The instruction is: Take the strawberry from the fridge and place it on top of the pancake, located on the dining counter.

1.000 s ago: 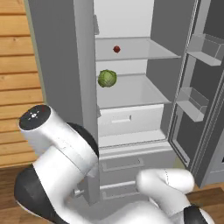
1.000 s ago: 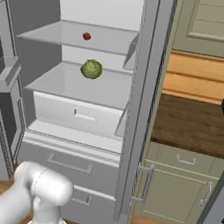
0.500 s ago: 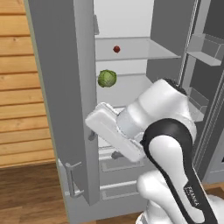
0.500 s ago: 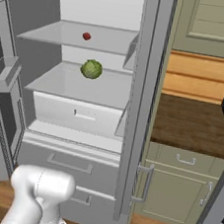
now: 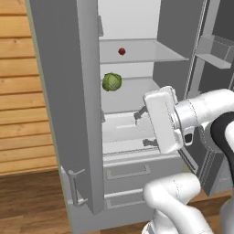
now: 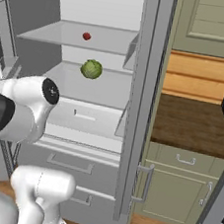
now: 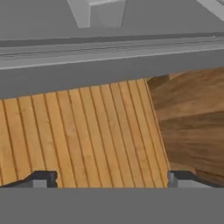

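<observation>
Open fridge, tool raised in front of it with nothing held.

The fridge (image 5: 68, 91) stood with both doors swung wide, and everything else is placed from it. The strawberry (image 5: 121, 51) sat on the fridge's upper shelf, about midway back. The green cabbage (image 5: 111, 82) lay on the shelf below, set back from the front edge and well apart from the strawberry. In the right base view the same order held: strawberry (image 6: 86, 36) above, cabbage (image 6: 91, 69) beneath. The tool (image 5: 142, 128) hung in front of the fridge's white drawer, below the cabbage's shelf and pointing toward the left-hand door, with its fingers spread wide apart and nothing between them. In the hand view the fingertips (image 7: 41, 177) stood at opposite sides, with wooden wall planks beyond the grey fridge door.
</observation>
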